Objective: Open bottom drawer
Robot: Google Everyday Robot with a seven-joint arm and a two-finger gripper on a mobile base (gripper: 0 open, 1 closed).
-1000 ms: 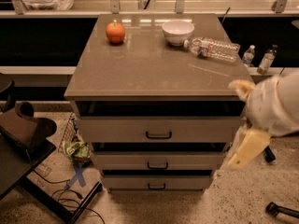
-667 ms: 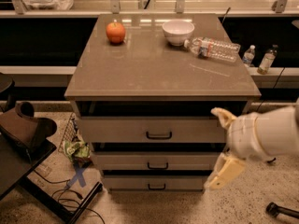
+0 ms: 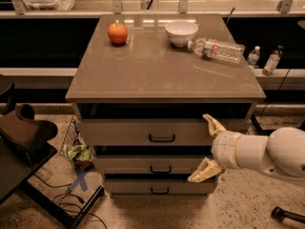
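Observation:
The bottom drawer [image 3: 143,187] is the lowest, slimmest front of the cabinet, grey-beige with a small black bar handle [image 3: 159,191]. It looks shut. The middle drawer [image 3: 138,164] and the tall top drawer [image 3: 133,133] sit above it. My gripper [image 3: 208,147] comes in from the right on a white arm, in front of the cabinet's right side. Its two tan fingers are spread wide apart and hold nothing. The upper fingertip [image 3: 209,121] is at the top drawer's height and the lower fingertip [image 3: 196,177] is just above the bottom drawer's right end.
On the cabinet top [image 3: 157,75] stand an apple [image 3: 117,33], a white bowl [image 3: 181,32] and a lying plastic bottle [image 3: 218,49]. A dark chair [image 3: 24,132] and cables are at the left on the floor. Two small bottles [image 3: 271,62] stand at the right.
My arm has moved left and down across the cabinet's right side, so the open gripper now sits nearer the lower drawers. The drawers have not moved.

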